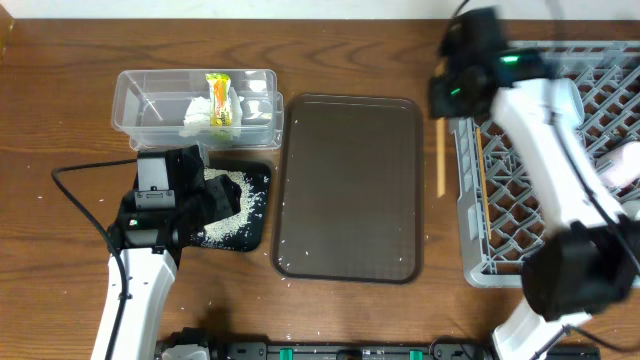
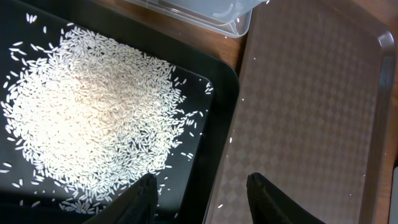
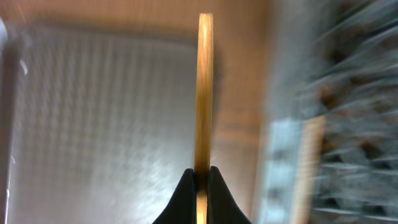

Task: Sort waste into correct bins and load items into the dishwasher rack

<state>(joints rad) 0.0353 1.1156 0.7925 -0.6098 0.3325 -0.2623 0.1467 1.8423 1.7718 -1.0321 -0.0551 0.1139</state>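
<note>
Carrying one light wooden chopstick point(image 3: 204, 93) toward the dishwasher rack point(image 1: 495, 215), pinching it by one end in the right gripper point(image 3: 201, 177), with the fingers shut tight on the wood and on nothing else. Holding it, going by the overhead view, above the bare strip of table point(image 1: 441, 230) between the dark brown serving tray point(image 1: 350, 190) and the rack's left wall, lengthwise along that wall, just beside it and not yet over it. Judging the step begun but unfinished. Needing to lift clear of the rim before travelling sideways, and allowing for a long free length beyond the grip, liable to swing and catch on the wall or the pegs. Aiming for the channel just inside the left wall, next to a likely second chopstick point(image 1: 478, 190) lying there already, and lining the stick up with that channel, for a flat landing between peg rows rather than a bridge across them. Lowering right down, resting the free end on the lattice before letting go; avoiding any release from a height, for fear of a bounce out onto the table. Going fast, given the blur in the wrist view. Parking the left gripper point(image 2: 205, 202) idle, fingers apart and empty, above the rim of the shallow black tray point(image 2: 211, 162) bearing the loose white rice point(image 2: 93, 118), just beside the serving tray; leaving it there, well apart from the rack, and so sparing the two arms any crossing. Leaving the crumpled tissue point(image 1: 198, 118) and the snack wrapper point(image 1: 220, 95) alone in the clear tub point(image 1: 140, 95)
</note>
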